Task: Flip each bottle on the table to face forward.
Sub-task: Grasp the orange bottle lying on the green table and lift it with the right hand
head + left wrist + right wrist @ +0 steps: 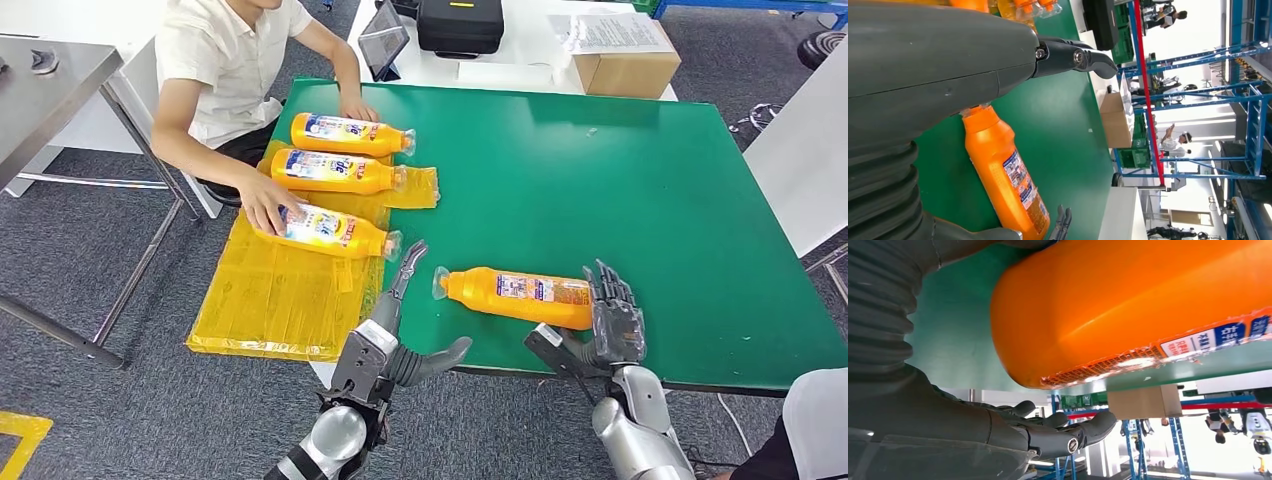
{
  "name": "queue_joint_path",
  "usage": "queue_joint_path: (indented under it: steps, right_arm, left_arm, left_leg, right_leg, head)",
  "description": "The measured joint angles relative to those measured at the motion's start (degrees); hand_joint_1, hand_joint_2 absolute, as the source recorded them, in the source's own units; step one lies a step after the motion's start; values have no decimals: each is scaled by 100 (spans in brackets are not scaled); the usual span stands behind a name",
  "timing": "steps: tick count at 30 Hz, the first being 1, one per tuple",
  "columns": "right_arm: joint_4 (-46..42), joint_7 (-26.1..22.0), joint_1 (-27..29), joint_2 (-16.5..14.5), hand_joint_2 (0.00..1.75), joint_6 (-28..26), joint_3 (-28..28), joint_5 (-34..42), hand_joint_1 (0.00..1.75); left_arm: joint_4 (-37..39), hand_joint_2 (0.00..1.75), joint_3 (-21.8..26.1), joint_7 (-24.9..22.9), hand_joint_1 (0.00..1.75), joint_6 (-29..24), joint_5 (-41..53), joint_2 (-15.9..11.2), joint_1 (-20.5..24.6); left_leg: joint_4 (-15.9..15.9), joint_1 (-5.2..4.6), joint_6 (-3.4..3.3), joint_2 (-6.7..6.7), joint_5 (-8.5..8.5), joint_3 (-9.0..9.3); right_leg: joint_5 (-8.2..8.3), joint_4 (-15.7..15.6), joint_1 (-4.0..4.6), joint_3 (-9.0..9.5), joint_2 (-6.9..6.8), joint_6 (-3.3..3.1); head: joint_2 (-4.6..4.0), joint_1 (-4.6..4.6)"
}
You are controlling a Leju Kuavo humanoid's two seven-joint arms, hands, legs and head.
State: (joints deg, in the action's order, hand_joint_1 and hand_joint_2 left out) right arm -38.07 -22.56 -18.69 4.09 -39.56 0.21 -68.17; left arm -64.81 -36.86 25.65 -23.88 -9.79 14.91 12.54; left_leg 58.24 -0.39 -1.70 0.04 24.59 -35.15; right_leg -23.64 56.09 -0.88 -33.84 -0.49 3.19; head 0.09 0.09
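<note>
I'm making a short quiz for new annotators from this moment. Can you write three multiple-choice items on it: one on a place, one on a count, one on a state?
1. Where does the bottle nearest the robot lie?
A. on the green table, between the two hands
B. on the yellow sheet
C. on the cardboard box

2. How many orange bottles are in the head view?
A. two
B. four
C. six

3. How is the left hand?
A. gripping a bottle
B. open, holding nothing
C. pressed flat on the yellow sheet

Answers:
1 A: the near bottle lies on its side on the green table, with the left hand by its cap end and the right hand at its base.
2 B: three bottles lie by the person's hands on the yellow sheet, plus the near one.
3 B: its fingers are apart, with nothing between them.
</note>
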Motion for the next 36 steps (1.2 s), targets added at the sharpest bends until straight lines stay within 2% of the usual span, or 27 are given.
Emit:
queue_joint_path:
  steps: [8,14,19,20,23,24,28,36]
  right_arm:
    - [-97,413,17,178,175,50,603,288,0]
    - [-4,838,-130,250,175,374,790,388,0]
    - [354,992,-401,271,175,584,860,449,0]
    - [418,1013,-440,271,175,605,873,445,31]
    - [606,1051,-554,268,175,717,916,440,161]
    - [666,1056,-589,263,175,772,930,438,173]
    - [855,1056,-698,244,175,968,984,423,175]
    - [1056,902,-803,241,175,1002,1046,408,175]
  left_arm:
    - [0,175,0,-50,0,63,122,0,3]
    - [0,175,-2,-87,0,99,167,1,10]
    - [0,175,-27,-108,0,129,182,12,40]
    - [0,175,-34,-115,0,133,184,15,46]
    - [0,175,-52,-133,0,155,184,20,70]
    - [0,175,-55,-136,0,165,184,25,79]
    - [0,175,-60,-139,0,205,184,52,105]
    - [4,175,-65,-150,0,228,181,84,162]
  left_leg:
    - [0,0,0,3,0,4]
    - [0,0,0,17,3,22]
    - [-1,0,0,39,6,54]
    - [-1,-1,0,39,6,59]
    - [-1,-1,-1,39,5,72]
    - [-1,-1,-2,39,4,77]
    - [-1,-1,-5,39,0,87]
    - [-1,-1,-5,39,-2,91]
  right_leg:
    - [1,0,0,5,1,-1]
    - [3,-2,0,13,13,-2]
    - [6,-5,-1,35,27,-6]
    - [8,-6,-1,40,27,-9]
    - [15,-7,0,52,29,-16]
    - [16,-7,0,55,30,-16]
    - [20,-8,-1,65,30,-14]
    - [22,-7,0,69,30,-12]
  head:
    - [0,0]
    - [0,0]
    - [0,0]
    - [0,0]
    - [0,0]
    - [0,1]
    - [0,1]
    - [0,1]
